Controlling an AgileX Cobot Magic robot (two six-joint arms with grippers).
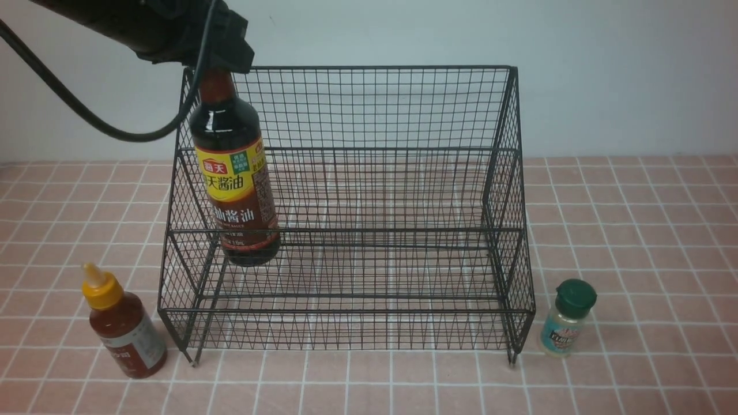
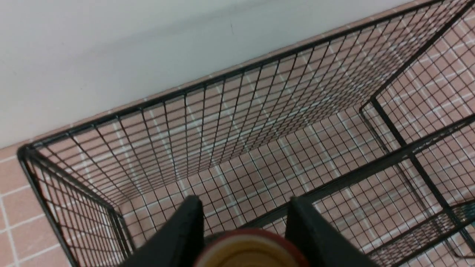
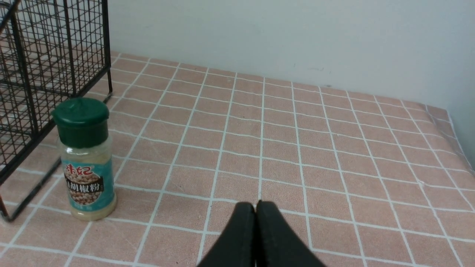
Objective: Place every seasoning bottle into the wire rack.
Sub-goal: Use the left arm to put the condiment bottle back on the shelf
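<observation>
The wire rack (image 1: 375,109) is black mesh with stepped tiers, sloping sides and a tall back. It stands upright on pink tile and is otherwise empty. The tall dark soy-sauce bottle (image 1: 233,178), with a yellow-red label, is inside the rack at its left end. It leans slightly, with its base behind the middle tier's front rail. Whether the base touches the mesh cannot be told. The left gripper (image 1: 222,57) clamps its red-rimmed yellow cap. The short red-sauce bottle (image 1: 124,331), with a yellow nozzle cap, stands upright just outside the rack's front left corner. The small clear shaker (image 1: 568,317), green-lidded with a teal label, stands upright just beside the front right corner.
</observation>
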